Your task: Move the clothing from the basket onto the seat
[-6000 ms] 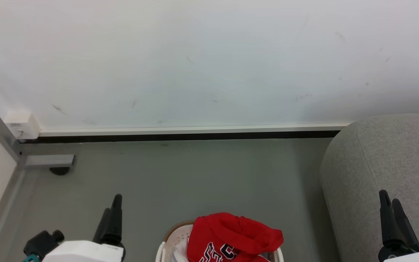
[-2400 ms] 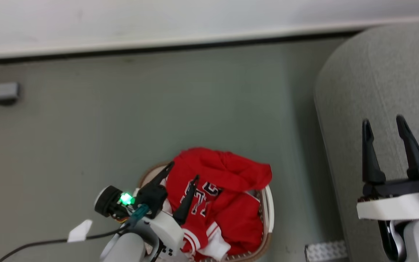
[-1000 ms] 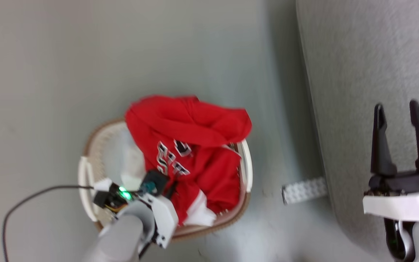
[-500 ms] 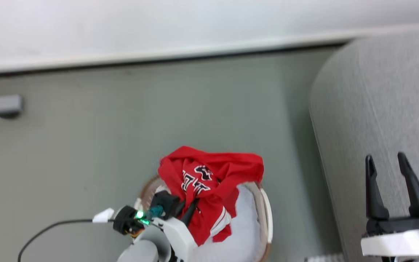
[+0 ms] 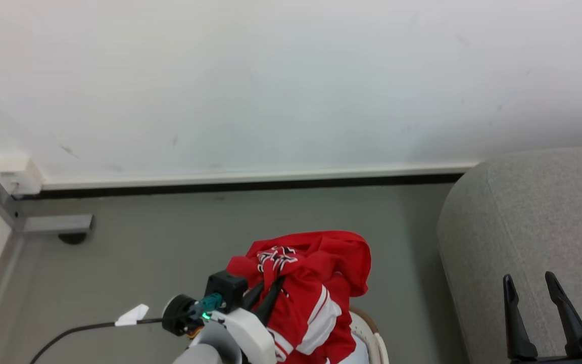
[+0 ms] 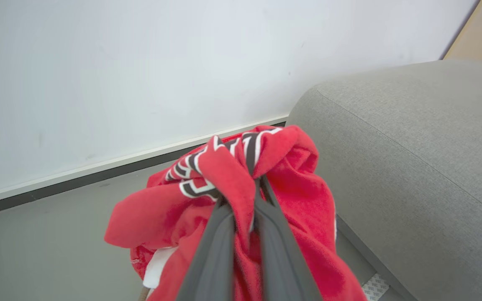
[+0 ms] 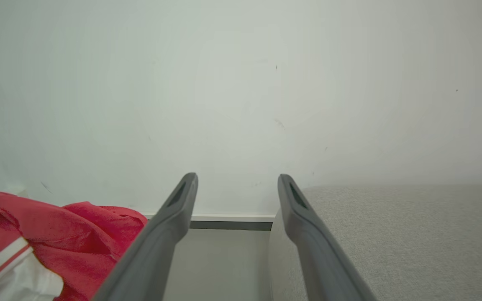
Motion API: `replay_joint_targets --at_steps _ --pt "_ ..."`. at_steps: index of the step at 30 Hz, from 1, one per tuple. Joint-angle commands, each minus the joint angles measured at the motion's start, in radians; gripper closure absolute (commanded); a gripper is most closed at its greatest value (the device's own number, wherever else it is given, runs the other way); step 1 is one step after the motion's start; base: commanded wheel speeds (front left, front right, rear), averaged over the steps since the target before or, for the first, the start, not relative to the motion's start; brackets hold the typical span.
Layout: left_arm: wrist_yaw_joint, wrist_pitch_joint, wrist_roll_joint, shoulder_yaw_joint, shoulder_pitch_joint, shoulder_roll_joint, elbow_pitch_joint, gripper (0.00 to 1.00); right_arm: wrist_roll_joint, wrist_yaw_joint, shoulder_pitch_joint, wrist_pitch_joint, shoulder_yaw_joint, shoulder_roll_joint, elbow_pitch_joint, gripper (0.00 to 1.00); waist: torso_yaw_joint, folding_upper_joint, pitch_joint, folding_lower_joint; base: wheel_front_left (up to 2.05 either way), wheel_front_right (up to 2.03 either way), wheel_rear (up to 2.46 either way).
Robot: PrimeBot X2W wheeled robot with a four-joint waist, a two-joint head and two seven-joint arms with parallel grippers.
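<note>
You have one red jersey (image 5: 316,283) at lower centre, one white basket (image 5: 379,350) at the bottom edge, one grey sofa (image 5: 533,217) on the right, and two grippers: the left gripper (image 5: 271,287) lower centre, the right gripper (image 5: 528,279) lower right.

left gripper (image 5: 269,292) pinched tight, apparently tilted rightward; right gripper (image 5: 528,278) low, spread wide, pointing up.

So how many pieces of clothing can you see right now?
1: the red jersey, hanging over the basket, left of the sofa. Others may be hidden in the basket beneath it.
</note>
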Motion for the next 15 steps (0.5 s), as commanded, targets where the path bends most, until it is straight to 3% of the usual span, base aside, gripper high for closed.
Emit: replay_joint_targets --at_steps 1,15 --pt "0.004 0.007 -0.014 0.008 0.010 0.012 -0.028 1.00 -0.009 -0.002 0.016 -0.003 -0.004 -0.002 -0.003 0.00 0.007 0.0000 -0.044 0.0004 0.00 0.00 0.00" --pt "0.072 0.118 -0.045 0.055 0.065 0.107 -0.298 1.00 -0.007 -0.002 0.066 -0.003 0.006 -0.002 -0.007 0.00 -0.017 0.0000 -0.126 0.0004 0.00 0.00 0.00"
